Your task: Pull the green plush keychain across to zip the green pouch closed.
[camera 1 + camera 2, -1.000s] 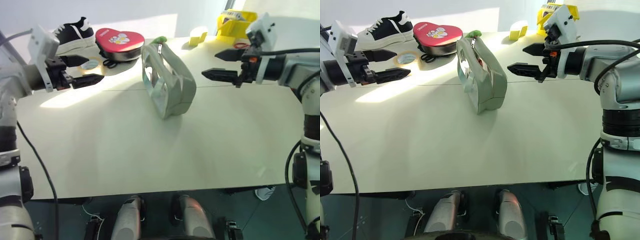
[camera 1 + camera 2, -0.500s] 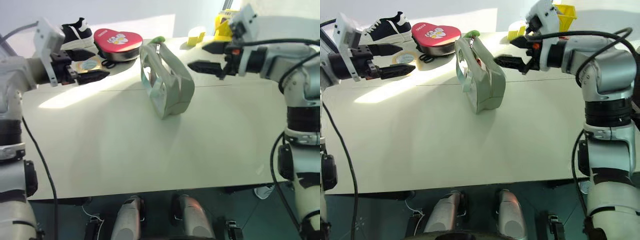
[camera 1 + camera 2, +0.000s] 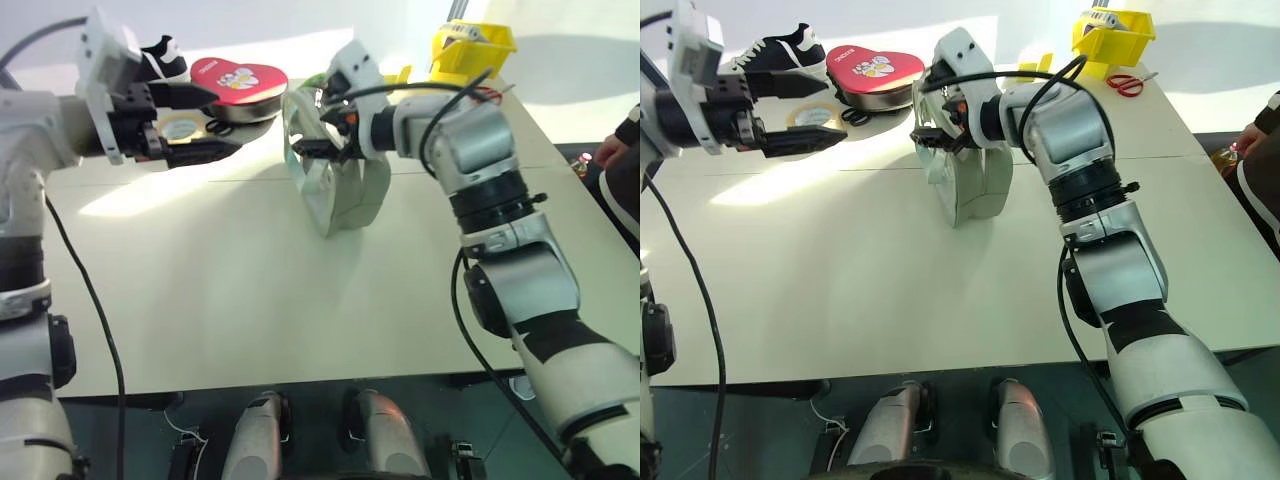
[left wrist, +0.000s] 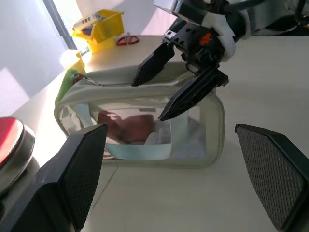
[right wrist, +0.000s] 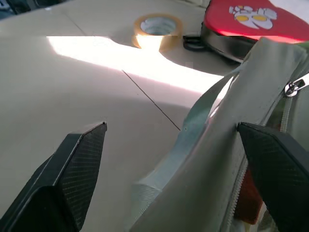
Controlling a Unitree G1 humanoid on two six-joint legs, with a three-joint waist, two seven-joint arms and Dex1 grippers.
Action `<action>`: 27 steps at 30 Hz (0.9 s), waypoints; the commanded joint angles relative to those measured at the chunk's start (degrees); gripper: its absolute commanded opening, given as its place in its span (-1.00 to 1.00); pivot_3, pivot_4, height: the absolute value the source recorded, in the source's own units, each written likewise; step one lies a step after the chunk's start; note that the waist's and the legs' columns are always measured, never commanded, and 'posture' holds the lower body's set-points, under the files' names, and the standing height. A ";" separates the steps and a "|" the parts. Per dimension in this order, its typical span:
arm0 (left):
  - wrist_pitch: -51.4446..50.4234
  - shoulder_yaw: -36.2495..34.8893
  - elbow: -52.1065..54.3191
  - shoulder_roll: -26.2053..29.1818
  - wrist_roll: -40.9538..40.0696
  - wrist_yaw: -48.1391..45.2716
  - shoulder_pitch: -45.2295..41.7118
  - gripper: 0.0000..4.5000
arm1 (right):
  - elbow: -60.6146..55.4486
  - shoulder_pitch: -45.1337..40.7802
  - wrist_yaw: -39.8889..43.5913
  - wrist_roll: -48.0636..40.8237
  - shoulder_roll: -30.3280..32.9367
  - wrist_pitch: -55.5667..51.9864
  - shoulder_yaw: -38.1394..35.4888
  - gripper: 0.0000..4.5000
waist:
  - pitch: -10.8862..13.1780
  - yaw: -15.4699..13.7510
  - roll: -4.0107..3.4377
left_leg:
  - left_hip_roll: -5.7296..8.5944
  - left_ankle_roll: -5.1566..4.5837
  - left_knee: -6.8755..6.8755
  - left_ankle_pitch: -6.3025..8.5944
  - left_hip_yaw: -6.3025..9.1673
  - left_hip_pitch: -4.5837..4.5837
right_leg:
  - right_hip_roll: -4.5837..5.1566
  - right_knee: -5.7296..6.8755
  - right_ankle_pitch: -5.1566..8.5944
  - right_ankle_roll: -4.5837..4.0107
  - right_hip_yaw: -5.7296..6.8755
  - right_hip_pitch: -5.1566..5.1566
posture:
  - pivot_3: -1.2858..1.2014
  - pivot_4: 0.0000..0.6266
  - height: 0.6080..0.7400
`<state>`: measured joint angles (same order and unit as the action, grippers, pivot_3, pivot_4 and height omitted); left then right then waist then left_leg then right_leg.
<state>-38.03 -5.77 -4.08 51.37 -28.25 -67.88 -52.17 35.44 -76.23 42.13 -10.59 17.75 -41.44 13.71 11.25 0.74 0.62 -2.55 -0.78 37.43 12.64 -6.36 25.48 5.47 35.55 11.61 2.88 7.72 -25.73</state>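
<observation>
A: Any progress with zipping the pale sage-green soft pouch [image 3: 350, 205] with clear plastic sides?

B: None to see so far. Stands upright in the middle of the pale table [image 3: 250, 300], with the top gaping open.

A: And where to find the small lime-green fuzzy ring keychain [image 4: 67, 83]?

B: Hangs at the far end of the pouch, toward the red heart-shaped tin [image 3: 238, 78]. Untouched, as far as visible.

A: Anything held in the right gripper [image 4: 148, 100]?

B: Nothing. Spread wide at the middle of the pouch, with one black finger over the open top and the other before the clear side. Impossible to tell if touching. Apart from the keychain.

A: And the left gripper [image 3: 215, 122]?

B: Spread wide too and empty, hanging above the table near the roll of yellow tape [image 5: 157, 26], apart from the pouch.

A: So what remains?

B: Probably everything: to reach the keychain, to close on it, to pull it across to the near end.
</observation>
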 commanded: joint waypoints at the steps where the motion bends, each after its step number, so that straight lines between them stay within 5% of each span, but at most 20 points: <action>1: -0.46 -3.29 3.23 1.09 -1.55 1.98 -0.23 1.00 | 2.92 -2.08 0.81 2.08 -0.84 4.45 -0.51 0.89 | 0.00 0.05 0.01 | 0.01 0.00 0.01 0.00 0.00 0.01 | 0.01 0.00 0.00 0.00 0.00 0.00 | 0.03 -0.52 1.00; 3: -0.39 -3.54 3.92 1.55 -1.51 2.36 0.59 1.00 | 3.93 -2.45 1.72 2.59 -1.17 5.38 -0.76 0.65 | 0.00 0.25 0.01 | 0.01 0.00 0.01 0.00 -0.01 -0.01 | 0.01 0.00 0.00 0.00 -0.03 0.00 | 0.03 -0.52 1.00; 7: -1.75 -4.97 5.82 1.91 -2.92 3.64 1.67 1.00 | 5.23 -3.02 3.40 3.96 -1.15 8.41 -0.64 -0.24 | 0.00 0.34 0.01 | 0.00 0.05 0.01 -0.03 -0.01 -0.09 | 0.00 0.14 0.00 0.00 -0.03 0.00 | 0.03 -0.52 1.00; 11: -1.34 -5.22 5.69 2.20 -2.97 4.51 2.54 1.00 | 4.75 -2.18 8.16 8.88 1.06 24.02 2.81 -0.99 | 0.00 0.35 0.00 | -0.01 0.14 0.01 -0.09 0.02 -0.11 | -0.01 0.24 0.00 0.00 -0.04 -0.03 | 0.03 -0.52 1.00; 16: -0.81 -5.69 4.66 2.73 -2.71 5.24 3.35 1.00 | 5.66 -1.70 18.39 13.17 7.03 54.67 5.80 -0.99 | 0.02 0.25 0.00 | 0.04 0.15 -0.01 -0.10 0.03 -0.06 | -0.01 0.24 0.02 0.01 -0.07 -0.09 | 0.03 -0.52 1.00; 21: -0.63 -5.56 5.58 2.53 -2.92 5.37 4.66 1.00 | 8.68 -0.02 25.53 11.92 9.34 65.03 4.42 -0.99 | 0.02 0.31 0.01 | 0.02 0.29 0.00 -0.18 0.00 -0.10 | -0.02 0.39 0.01 0.00 -0.10 -0.10 | 0.03 -0.52 1.00; 27: -1.02 -5.16 5.79 2.05 -3.32 5.80 4.17 1.00 | 6.79 5.90 28.09 11.80 9.21 65.21 4.09 -0.99 | 0.01 0.10 0.01 | -0.01 0.29 0.17 -0.19 0.02 -0.13 | -0.04 0.50 0.02 -0.01 -0.09 -0.03 | 0.03 -0.52 1.00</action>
<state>-39.48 -9.92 0.19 53.05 -30.72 -62.29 -46.89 44.40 -69.91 70.07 2.15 26.93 22.58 19.27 11.27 0.84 0.63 -2.57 -0.49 37.67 12.45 -6.33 25.34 5.42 36.08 11.63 2.87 7.62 -25.76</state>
